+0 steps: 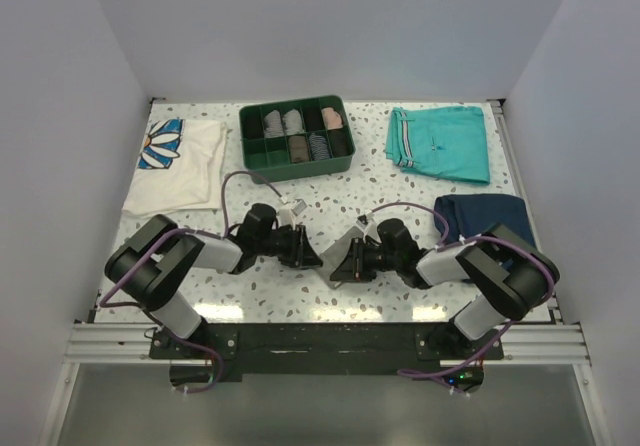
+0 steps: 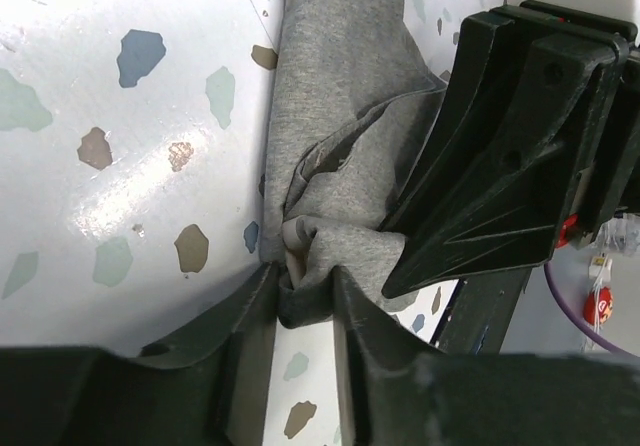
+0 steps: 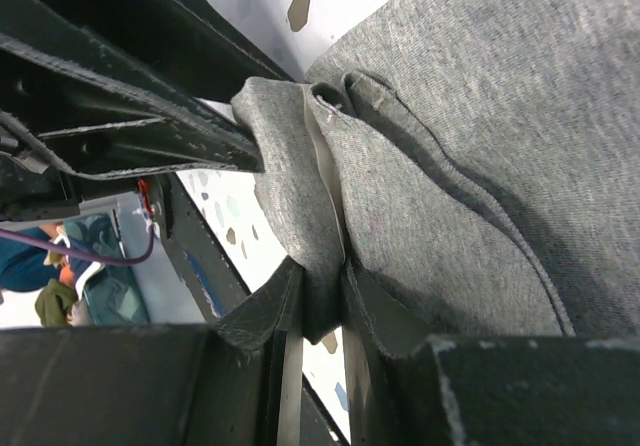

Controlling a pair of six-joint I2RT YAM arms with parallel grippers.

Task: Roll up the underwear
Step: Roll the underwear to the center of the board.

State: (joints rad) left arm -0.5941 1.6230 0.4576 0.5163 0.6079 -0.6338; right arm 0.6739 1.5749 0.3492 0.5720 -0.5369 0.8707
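Observation:
The underwear (image 1: 334, 257) is a small grey cloth lying bunched on the speckled table between my two arms. In the left wrist view my left gripper (image 2: 305, 291) is closing on a folded edge of the underwear (image 2: 340, 86), which is between both fingers. From the other side my right gripper (image 3: 322, 286) is shut on another fold of the underwear (image 3: 480, 116). In the top view the left gripper (image 1: 307, 250) and the right gripper (image 1: 347, 258) face each other, almost touching. The black body of the right gripper (image 2: 500, 166) fills the right side of the left wrist view.
A green divided tray (image 1: 250, 151) with several rolled items stands at the back centre. Teal shorts (image 1: 440, 143) lie back right and a navy folded garment (image 1: 485, 216) lies beside the right arm. A white shirt with a daisy print (image 1: 175, 166) lies back left.

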